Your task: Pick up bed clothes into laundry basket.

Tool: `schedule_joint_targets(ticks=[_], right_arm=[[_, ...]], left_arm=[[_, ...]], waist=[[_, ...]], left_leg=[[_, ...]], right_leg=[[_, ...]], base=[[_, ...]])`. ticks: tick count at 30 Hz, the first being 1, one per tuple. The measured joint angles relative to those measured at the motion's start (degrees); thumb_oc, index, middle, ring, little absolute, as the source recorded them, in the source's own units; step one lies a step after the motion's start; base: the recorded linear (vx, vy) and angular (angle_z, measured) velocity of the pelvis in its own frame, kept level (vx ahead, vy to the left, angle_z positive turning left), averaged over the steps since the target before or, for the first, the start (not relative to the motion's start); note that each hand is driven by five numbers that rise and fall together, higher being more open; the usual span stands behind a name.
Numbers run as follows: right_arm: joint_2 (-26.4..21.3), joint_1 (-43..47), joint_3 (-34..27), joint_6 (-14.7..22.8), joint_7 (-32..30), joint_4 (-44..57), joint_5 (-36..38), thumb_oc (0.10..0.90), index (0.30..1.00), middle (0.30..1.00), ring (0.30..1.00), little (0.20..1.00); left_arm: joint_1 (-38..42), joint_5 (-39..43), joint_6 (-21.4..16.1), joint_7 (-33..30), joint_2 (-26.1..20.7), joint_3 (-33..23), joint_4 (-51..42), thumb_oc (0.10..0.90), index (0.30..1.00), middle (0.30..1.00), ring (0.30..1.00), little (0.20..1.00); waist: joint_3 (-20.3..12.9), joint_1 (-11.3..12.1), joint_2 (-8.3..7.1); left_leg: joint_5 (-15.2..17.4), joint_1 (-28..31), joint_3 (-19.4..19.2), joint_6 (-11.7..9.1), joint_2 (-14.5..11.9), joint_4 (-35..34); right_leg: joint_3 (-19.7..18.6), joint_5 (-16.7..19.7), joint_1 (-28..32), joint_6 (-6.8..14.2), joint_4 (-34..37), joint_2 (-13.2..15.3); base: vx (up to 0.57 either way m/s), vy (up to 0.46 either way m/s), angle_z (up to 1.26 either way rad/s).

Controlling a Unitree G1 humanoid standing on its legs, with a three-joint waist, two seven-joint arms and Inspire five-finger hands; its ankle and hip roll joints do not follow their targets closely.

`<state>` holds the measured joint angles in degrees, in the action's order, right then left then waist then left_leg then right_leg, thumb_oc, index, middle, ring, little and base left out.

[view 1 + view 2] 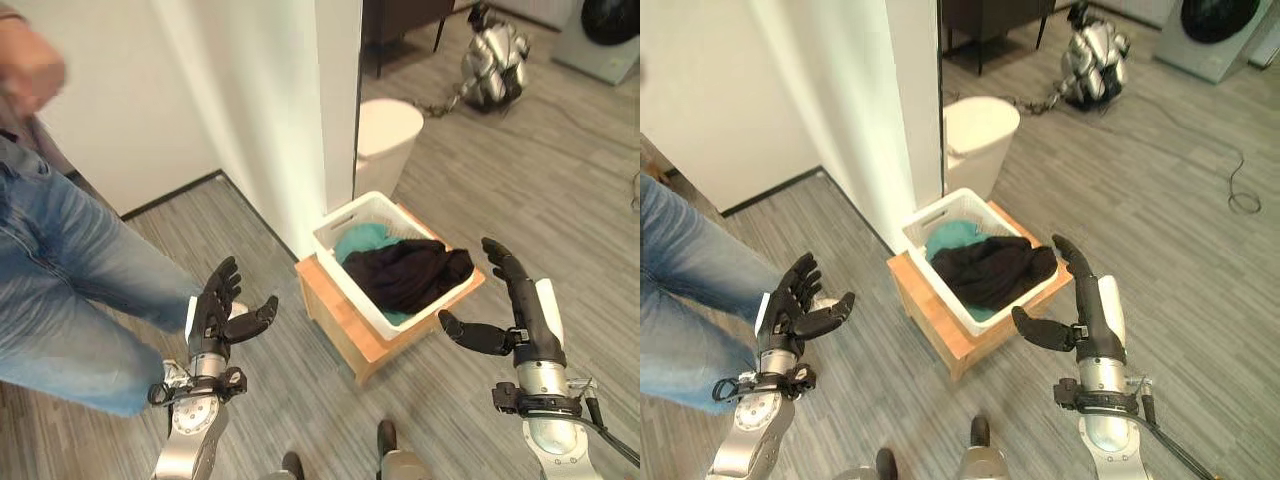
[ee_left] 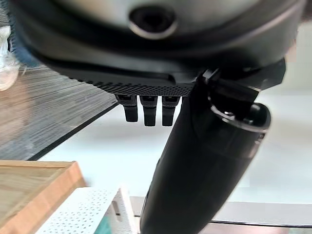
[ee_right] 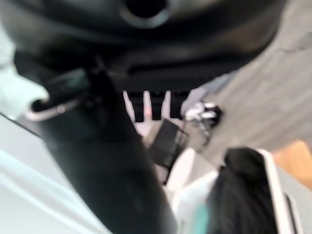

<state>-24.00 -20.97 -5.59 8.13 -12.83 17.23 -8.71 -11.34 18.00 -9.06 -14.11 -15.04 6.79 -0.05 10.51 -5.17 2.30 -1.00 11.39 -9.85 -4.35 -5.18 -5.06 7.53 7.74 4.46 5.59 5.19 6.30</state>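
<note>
My left hand (image 1: 215,312) hangs in the air over the floor, fingers straight and spread, thumb out to the side, holding nothing. In its wrist view I see the fingers (image 2: 148,108) reaching straight out, with a corner of the wooden stand and the basket's perforated wall beyond them. My right hand (image 1: 515,300) is up on the other side, fingers extended and thumb pointing inward toward the basket, also empty. It sits just beside the near right corner of the stand, not touching it.

Between the two hands I have the white laundry basket (image 1: 345,228), resting on a low wooden stand (image 1: 340,318) on the grey plank floor (image 1: 560,170). The clothes are inside the basket: a black garment (image 1: 408,272) heaped on top, one edge draped over the right rim, and a teal garment (image 1: 362,243) under it toward the back.

Behind the basket stands a white wall corner (image 1: 300,110), and past it a cream round bin (image 1: 385,140). Further back, a silver robot (image 1: 495,65) lies crumpled on the floor. On my left, a person in blue jeans (image 1: 70,290) stands close to my left hand.
</note>
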Motion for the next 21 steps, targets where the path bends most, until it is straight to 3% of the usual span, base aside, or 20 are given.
schedule_joint_targets(ticks=[4,7,12,21], right_arm=[[0.0,-2.31,1.18,0.0,0.13,-0.31,-0.32,0.8,0.9,0.9,0.9,0.9],[-0.01,-4.28,1.21,-0.01,0.16,-0.37,-1.02,0.8,0.9,0.9,0.9,0.9],[-0.02,-5.32,1.22,-0.03,0.16,-0.48,-1.07,0.8,0.9,0.9,0.9,0.9],[-0.02,-5.44,1.37,-0.03,0.16,-0.48,-1.24,0.8,0.9,0.9,0.9,0.9]], left_arm=[[-0.01,-0.01,0.0,0.55,-0.16,0.48,1.45,0.8,0.9,0.9,0.9,0.9],[-0.8,-0.02,0.0,1.03,-0.35,1.71,1.81,0.8,0.9,0.9,0.9,0.9],[-1.52,-0.03,0.0,2.14,-0.36,3.31,1.82,0.8,0.9,0.9,0.9,0.9],[-2.03,-0.02,0.0,2.23,-0.36,3.49,2.02,0.8,0.9,0.9,0.9,0.9]], waist=[[-2.46,0.03,-0.37],[-3.61,-0.2,0.54],[-4.45,-0.36,1.85],[-4.67,-0.35,2.19]], left_leg=[[0.32,0.16,-0.46,0.39,0.05,-0.03],[0.35,0.14,-0.58,0.44,0.03,-0.11],[0.41,-0.07,-0.74,0.52,0.02,-0.15],[0.34,-0.15,-1.47,0.42,0.07,-0.02]], right_leg=[[-0.18,-0.35,-0.08,0.38,0.01,0.06],[-0.31,-0.33,-0.18,0.36,0.02,0.04],[-0.65,-0.26,-0.57,0.3,0.03,-0.05],[-1.38,-0.2,-1.03,0.26,0.02,-0.09]], base=[[0.01,-0.012,-0.03],[0.0,-0.011,-0.01],[0.0,-0.016,-0.02],[-0.01,-0.009,-0.03]])
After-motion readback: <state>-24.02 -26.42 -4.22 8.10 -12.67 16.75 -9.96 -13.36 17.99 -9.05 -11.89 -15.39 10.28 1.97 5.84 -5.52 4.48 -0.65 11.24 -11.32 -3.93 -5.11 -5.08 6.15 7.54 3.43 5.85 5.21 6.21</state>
